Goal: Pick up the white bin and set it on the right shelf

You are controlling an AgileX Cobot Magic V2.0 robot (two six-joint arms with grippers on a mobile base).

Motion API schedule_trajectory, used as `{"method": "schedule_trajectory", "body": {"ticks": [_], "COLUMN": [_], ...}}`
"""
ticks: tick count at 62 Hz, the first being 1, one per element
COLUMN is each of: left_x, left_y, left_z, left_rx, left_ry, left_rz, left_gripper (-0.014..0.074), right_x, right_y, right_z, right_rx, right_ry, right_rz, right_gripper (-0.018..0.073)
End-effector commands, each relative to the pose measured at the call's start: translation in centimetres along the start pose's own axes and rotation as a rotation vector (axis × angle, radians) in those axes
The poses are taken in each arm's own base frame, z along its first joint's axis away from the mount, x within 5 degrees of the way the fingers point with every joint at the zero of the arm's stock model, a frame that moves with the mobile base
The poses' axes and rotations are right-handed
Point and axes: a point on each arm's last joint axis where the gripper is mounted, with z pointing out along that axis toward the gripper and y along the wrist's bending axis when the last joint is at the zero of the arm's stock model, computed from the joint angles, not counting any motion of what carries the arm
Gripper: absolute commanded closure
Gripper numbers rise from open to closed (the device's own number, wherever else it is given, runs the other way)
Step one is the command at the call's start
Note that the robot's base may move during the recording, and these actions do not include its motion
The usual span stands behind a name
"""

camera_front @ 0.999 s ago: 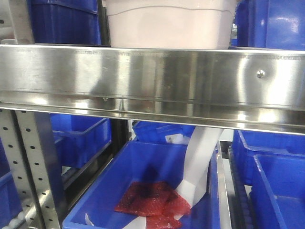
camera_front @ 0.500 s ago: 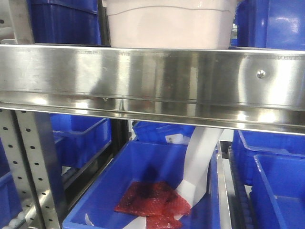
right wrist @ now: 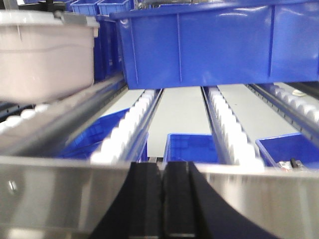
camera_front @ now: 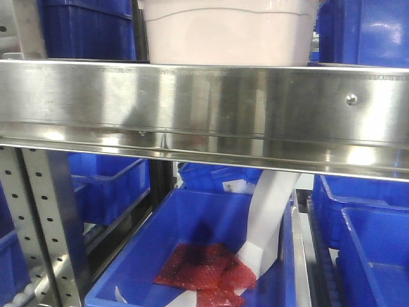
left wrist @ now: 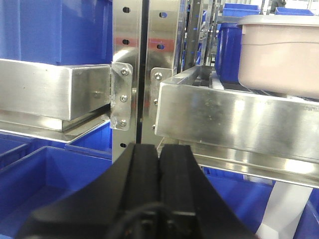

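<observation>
Jaws closed, white bin (left wrist: 279, 55) beyond

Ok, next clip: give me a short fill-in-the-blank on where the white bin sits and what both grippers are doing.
1. The white bin rests on the steel shelf, above its broad front ____.
2. In its wrist view the left gripper has its fingers pressed ____, holding nothing.
3. The right gripper is also ____, level with the shelf's front rail.
4. In the lower blue bin lies a crumpled ____ bag.

Missing words: rail; together; shut; red
</observation>
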Motion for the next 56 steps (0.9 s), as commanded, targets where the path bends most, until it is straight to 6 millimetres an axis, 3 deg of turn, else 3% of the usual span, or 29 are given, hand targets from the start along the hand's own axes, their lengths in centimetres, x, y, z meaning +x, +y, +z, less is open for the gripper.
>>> {"method": "schedule_trajectory", "body": {"ticks": [1, 10, 56], "left_x": [-0.2, -0.2, -0.2], "left_y": [0.1, 0.1, 0.1], "left_z": [-0.1, -0.1, -0.1], "left_rx": [-0.015, -0.015, -0.015], "left_ry": [-0.079, -0.079, -0.079], "left_rz": [0.002, 0.002, 0.002], "left_gripper": [0.0713, 0.0713, 0.0713], "right_x": [-0.1, 2.3, 2.0], "right_y": [0.0, -0.1, -0.1], "right_z": [-0.2, 0.3, 0.3], "right_rx": [-0.015, -0.018, -0.021], "right_ry": [-0.132, -0.130, -0.156], "right_rz": [-0.012, -0.026, -0.025], "right_gripper": [0.0503, 0.0503, 0.0503]}}
